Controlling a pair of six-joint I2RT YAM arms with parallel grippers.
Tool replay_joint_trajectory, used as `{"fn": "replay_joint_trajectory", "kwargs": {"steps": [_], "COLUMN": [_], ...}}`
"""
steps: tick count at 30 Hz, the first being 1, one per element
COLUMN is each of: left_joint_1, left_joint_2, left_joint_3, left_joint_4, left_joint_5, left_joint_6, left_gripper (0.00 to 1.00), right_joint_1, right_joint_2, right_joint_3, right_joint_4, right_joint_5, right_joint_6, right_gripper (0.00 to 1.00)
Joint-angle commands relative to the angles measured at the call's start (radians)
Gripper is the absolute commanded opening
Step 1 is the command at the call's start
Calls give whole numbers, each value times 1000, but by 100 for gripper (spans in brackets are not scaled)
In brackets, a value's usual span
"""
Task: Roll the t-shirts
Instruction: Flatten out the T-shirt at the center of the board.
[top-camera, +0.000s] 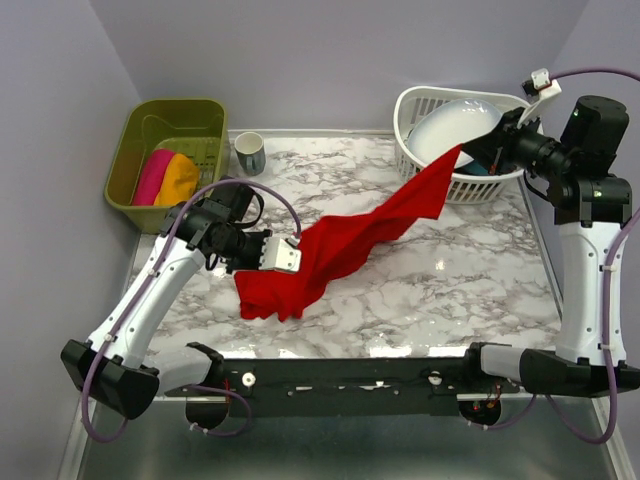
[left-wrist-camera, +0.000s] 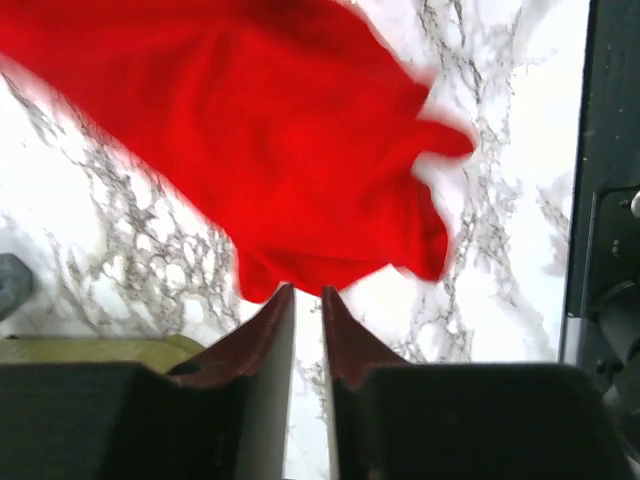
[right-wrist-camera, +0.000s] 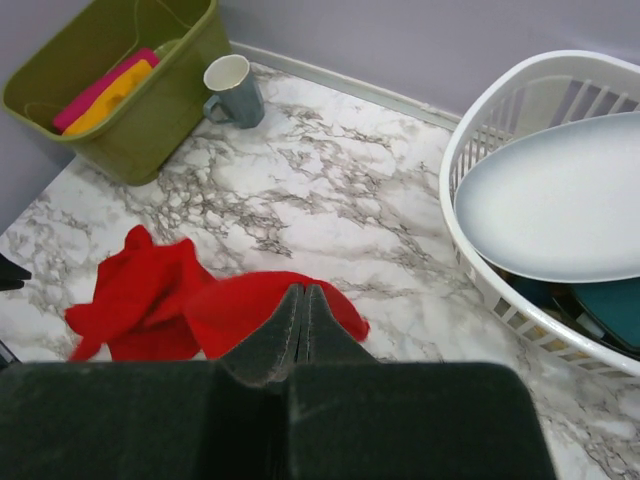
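The left tool (left-wrist-camera: 308, 292), narrowly parted and empty, hovers well above the left end of the red t-shirt (top-camera: 340, 245) on the table (top-camera: 450, 290). The right tool (right-wrist-camera: 303, 292), clamped shut, lifts the shirt's far-right corner. The left should regrip, then both spread it flat.

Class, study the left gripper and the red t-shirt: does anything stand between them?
Nothing visible does. The left gripper hovers above the left end of the red t-shirt, only marble table showing beside it. The mug and green bin stand farther back, off that line.
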Motion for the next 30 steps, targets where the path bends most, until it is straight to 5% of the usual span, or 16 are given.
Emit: {"fn": "replay_joint_trajectory", "kwargs": {"steps": [1, 3, 9, 10, 13, 18, 23, 26, 30], "left_joint_1": [35, 67, 153, 151, 119, -94, -233, -293, -485], "left_joint_2": [46, 112, 286, 304, 320, 159, 136, 120, 79], "left_joint_3": [59, 90, 182, 211, 207, -140, -269, -362, -558], "left_joint_4": [0, 32, 109, 72, 105, 390, 609, 798, 1107], "left_joint_5": [-33, -59, -45, 26, 198, 142, 189, 157, 24], "left_joint_6": [2, -24, -135, -160, -274, -338, -479, -703, -866], "left_gripper": [13, 0, 0, 21, 63, 68, 72, 99, 99], "right_joint_1": [-19, -25, -41, -41, -41, -41, -41, -41, -41], "right_joint_2": [-31, -25, -10, -5, -10, 11, 48, 62, 56], "right_joint_3": [23, 24, -53, -61, -116, -177, -167, -168, -173], "right_joint_4": [-18, -20, 17, 19, 37, 56, 46, 54, 49], "right_joint_5": [68, 79, 92, 73, 76, 70, 85, 108, 108], "right_joint_6": [8, 0, 11, 15, 17, 25, 3, 9, 3], "right_gripper": [1, 1, 1, 1, 1, 1, 1, 1, 1]}}
